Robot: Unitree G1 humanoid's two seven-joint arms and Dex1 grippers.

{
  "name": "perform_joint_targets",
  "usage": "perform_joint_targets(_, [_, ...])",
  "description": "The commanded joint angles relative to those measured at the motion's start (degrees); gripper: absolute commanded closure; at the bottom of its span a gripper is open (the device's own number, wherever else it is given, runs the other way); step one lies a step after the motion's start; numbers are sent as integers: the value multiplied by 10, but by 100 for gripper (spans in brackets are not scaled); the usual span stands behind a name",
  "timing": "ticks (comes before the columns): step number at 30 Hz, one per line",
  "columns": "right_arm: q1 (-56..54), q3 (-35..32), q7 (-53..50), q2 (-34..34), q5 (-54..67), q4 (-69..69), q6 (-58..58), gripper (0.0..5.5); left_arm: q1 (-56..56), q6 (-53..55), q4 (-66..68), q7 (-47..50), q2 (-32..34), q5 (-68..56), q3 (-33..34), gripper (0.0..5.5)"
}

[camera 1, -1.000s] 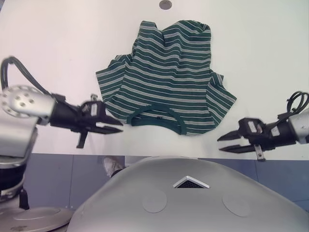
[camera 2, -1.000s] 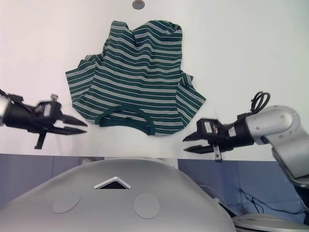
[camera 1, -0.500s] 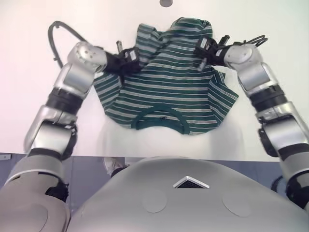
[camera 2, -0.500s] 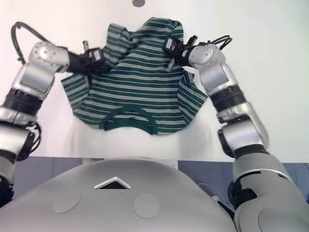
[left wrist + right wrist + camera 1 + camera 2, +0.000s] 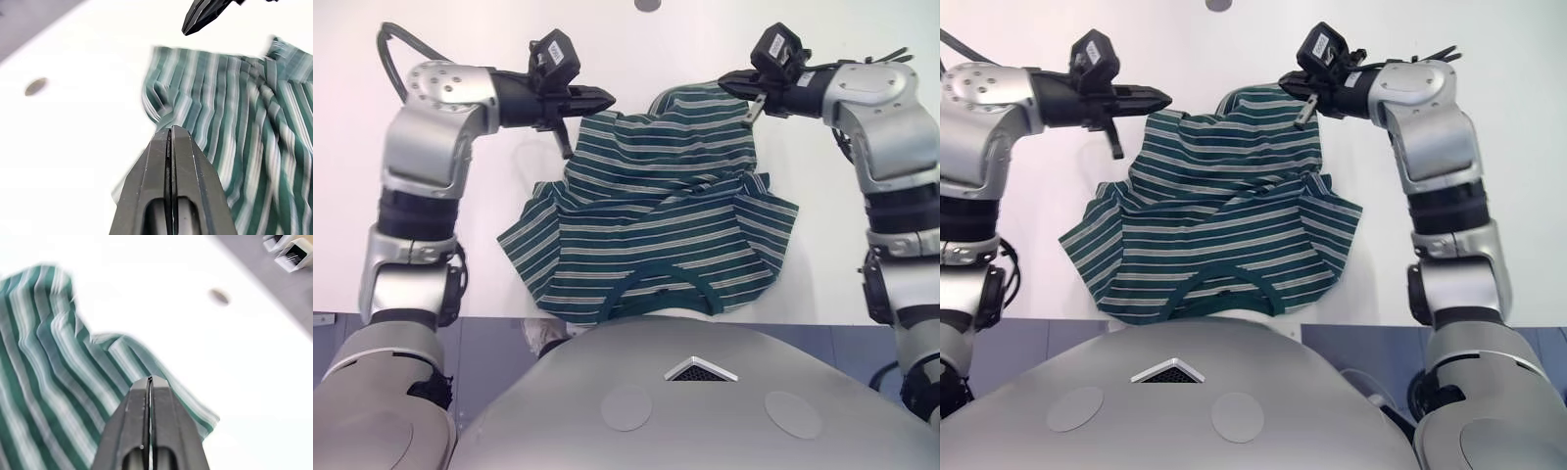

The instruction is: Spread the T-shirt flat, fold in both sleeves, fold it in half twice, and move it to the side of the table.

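Risk, judged: the table's (image 5: 822, 196) near edge lies far from both claws, and the T-shirt (image 5: 651, 211) reaches it collar-first; further pull toward the robot could drag it off. The hem is rumpled, so a re-grip may catch doubled cloth.

Condition: T-shirt green-striped, creased, not flat, both sleeves spread outward. It lies between and below the claws. The left gripper (image 5: 603, 96) and right gripper (image 5: 728, 77) sit at the hem corners, jaws pressed together, no cloth seen between.
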Motion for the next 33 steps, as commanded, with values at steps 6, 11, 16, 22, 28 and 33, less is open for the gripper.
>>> perform_joint_targets(6, [-30, 42, -37, 86, -64, 203, -86, 550, -37, 60, 143, 55, -43, 0, 38, 462])
perform_joint_targets(11, [-17, 41, -32, 83, -74, 202, -87, 550, 14, 131, 97, 32, -11, -24, 45, 439])
perform_joint_targets(16, [-8, 42, -33, 82, -83, 195, -89, 550, 21, 157, 113, 35, -23, -47, 60, 439])
perform_joint_targets(22, [4, 50, -34, 81, -92, 191, -93, 550, -14, 173, 165, 24, -74, -114, 109, 439])
perform_joint_targets(28, [6, 51, -40, 85, -103, 195, -97, 550, -16, 116, 171, 11, -87, -137, 136, 528])
perform_joint_targets(33, [9, 46, -40, 82, -104, 191, -95, 550, 57, 98, -48, -31, -91, -165, 66, 548])
